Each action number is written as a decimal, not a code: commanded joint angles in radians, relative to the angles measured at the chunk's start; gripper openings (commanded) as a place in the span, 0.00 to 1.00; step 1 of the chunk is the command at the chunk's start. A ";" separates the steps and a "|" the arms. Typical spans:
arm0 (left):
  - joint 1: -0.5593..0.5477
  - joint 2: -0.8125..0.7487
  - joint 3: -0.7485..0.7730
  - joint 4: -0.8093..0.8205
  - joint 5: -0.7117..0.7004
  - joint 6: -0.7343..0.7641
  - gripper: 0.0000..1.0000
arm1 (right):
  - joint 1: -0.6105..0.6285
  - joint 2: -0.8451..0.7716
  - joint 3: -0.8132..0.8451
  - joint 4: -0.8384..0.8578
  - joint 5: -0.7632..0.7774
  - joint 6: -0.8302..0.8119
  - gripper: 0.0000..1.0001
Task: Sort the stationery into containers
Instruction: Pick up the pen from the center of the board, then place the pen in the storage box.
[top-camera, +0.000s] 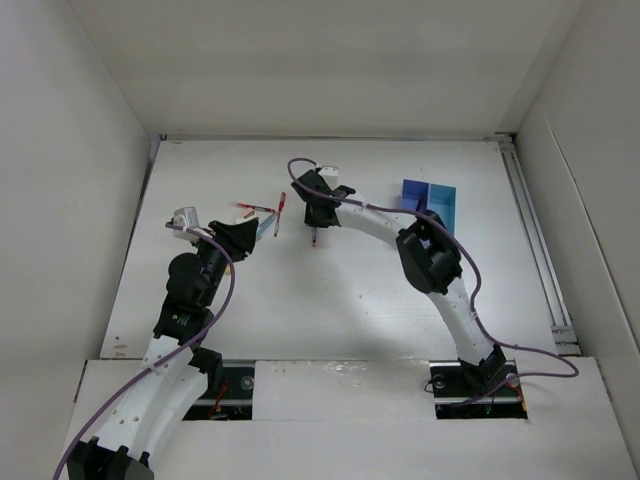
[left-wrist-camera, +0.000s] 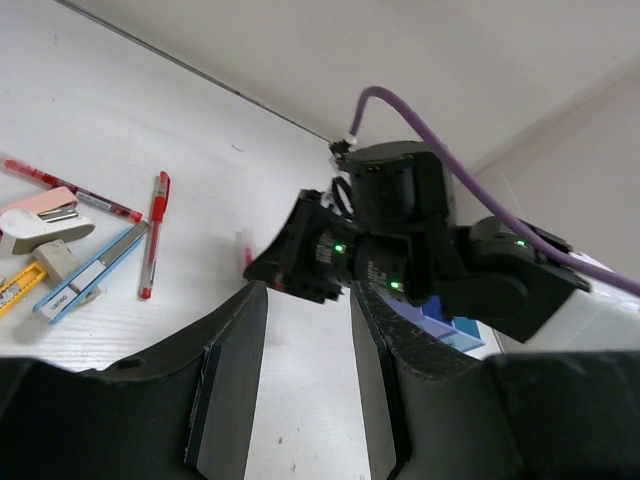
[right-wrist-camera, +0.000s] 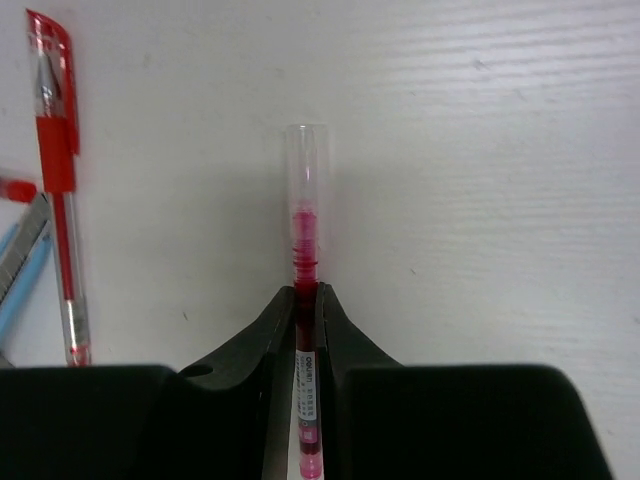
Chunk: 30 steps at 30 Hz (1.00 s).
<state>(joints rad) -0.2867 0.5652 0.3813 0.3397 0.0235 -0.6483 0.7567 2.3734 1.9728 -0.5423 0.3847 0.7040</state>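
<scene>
White tabletop (top-camera: 330, 310) lies under both arms. My right gripper (right-wrist-camera: 307, 295) is clamped on a red pen (right-wrist-camera: 306, 230), its clear cap pointing away from the fingers. A second red pen (right-wrist-camera: 62, 200) lies on the surface nearby. My left gripper (left-wrist-camera: 308, 298) hangs with its fingers apart, holding nothing. The joined blue trays (top-camera: 428, 200) sit by my right arm's elbow.

1. This is a robotics laboratory cell, not a home or an office.
2. Plain white walls (top-camera: 60, 150) close a white table (top-camera: 330, 310) on three sides, like a box.
3. The left arm (top-camera: 190, 290) and the right arm (top-camera: 440, 280) are bolted at its near edge, each with a purple cable (left-wrist-camera: 383, 91).
4. A metal rail (top-camera: 535, 250) runs along the table's right side.
5. On the table lie red pens (top-camera: 279, 212) and two blue trays (top-camera: 428, 197).
</scene>
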 joint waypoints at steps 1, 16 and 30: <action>-0.005 -0.011 -0.007 0.045 0.013 -0.004 0.36 | -0.026 -0.156 -0.077 0.048 0.003 0.023 0.00; -0.005 0.009 -0.007 0.064 0.035 -0.004 0.36 | -0.385 -0.657 -0.569 0.121 0.141 0.014 0.00; -0.005 0.048 -0.007 0.073 0.035 -0.004 0.36 | -0.399 -0.542 -0.511 0.097 0.338 0.005 0.00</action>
<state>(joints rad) -0.2867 0.6094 0.3813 0.3618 0.0452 -0.6483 0.3454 1.8240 1.4113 -0.4450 0.6380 0.7216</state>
